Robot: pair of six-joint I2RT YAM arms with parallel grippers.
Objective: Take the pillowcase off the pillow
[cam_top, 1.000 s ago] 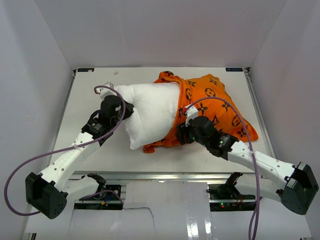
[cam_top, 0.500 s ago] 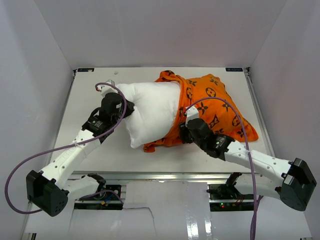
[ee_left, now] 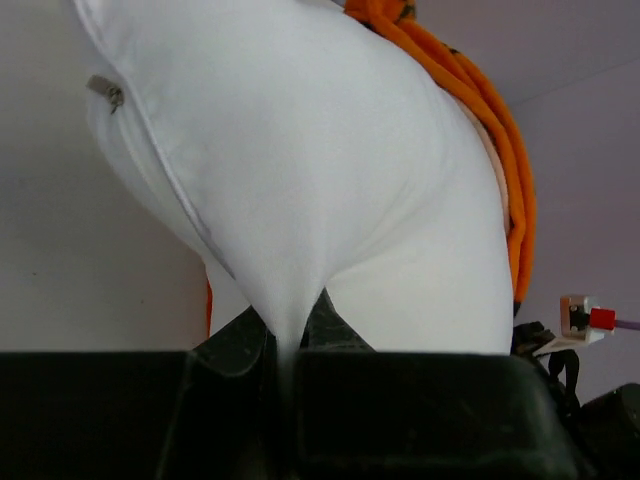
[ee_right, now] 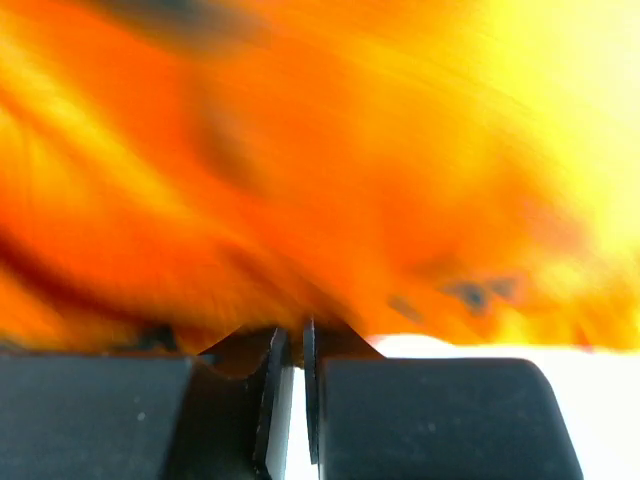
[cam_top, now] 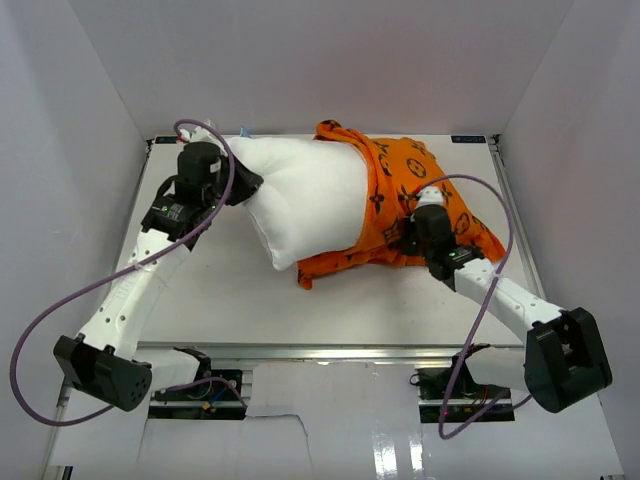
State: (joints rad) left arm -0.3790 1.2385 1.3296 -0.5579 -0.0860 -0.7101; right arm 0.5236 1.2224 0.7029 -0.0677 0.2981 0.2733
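Pillowcase [cam_top: 425, 190] is roughly half off, bunched over the right end of the white pillow [cam_top: 305, 205] on the worktop [cam_top: 200, 300], left gripper [ee_left: 290, 332] jaws pinching the bare pillow corner, right gripper [ee_right: 289, 345] jaws pressed together at the orange cloth, the covered half left to strip.

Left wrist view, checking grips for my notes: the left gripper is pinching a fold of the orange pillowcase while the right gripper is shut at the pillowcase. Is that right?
Not quite. The left wrist view shows the left gripper pinching a fold of the plain white pillow, not the orange pillowcase. The right gripper is shut at the pillowcase, as you said.
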